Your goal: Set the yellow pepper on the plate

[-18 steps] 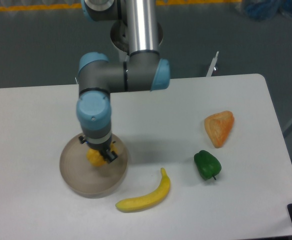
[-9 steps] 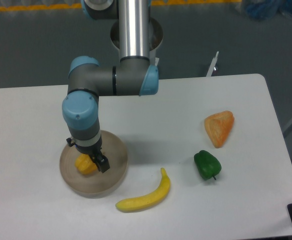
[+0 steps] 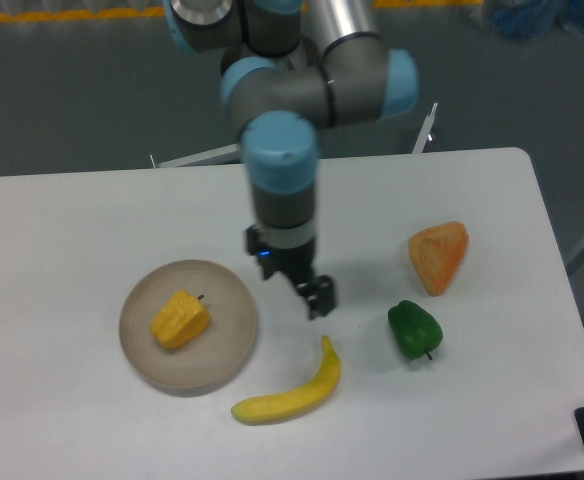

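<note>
The yellow pepper lies on the plate, well apart to the left of the empty, spread pincer above the counter.

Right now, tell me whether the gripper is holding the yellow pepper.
No, the yellow pepper lies on the plate, and the gripper hangs apart from it, above the table.
</note>
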You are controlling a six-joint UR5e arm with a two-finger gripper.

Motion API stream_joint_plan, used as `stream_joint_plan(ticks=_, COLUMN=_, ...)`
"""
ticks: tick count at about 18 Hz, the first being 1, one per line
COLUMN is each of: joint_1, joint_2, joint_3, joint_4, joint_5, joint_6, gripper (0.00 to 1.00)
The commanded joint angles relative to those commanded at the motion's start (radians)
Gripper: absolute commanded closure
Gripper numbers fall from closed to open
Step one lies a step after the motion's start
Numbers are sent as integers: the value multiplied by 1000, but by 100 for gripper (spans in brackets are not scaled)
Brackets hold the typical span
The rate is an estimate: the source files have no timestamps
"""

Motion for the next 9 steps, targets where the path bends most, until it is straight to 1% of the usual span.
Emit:
stream_joint_plan(ticks=1, joint_1=37, joint_2=-2, joint_3=-2, joint_4=0, joint_5=0, joint_6=57, gripper=0)
stream_joint_plan(ticks=2, joint_1=55, joint_2=-2, joint_3=-2, joint_4=-2, joint_5=-2, joint_6=90, gripper=0)
stream_joint_plan(ticks=4, joint_1=72, joint_2=-6, joint_3=-15, joint_4=0, joint_5=-2, joint_6=138, gripper=0)
stream_joint_plan(ticks=7, joint_1=92, joint_2=-15, joint_3=-18, joint_4=0, joint_5=-6, joint_6=161, gripper=0)
stream_joint_plan(ticks=9, joint_1=92, joint_2=-18, joint_3=-21, joint_4=0, joint_5=-6, joint_6=161, gripper=0)
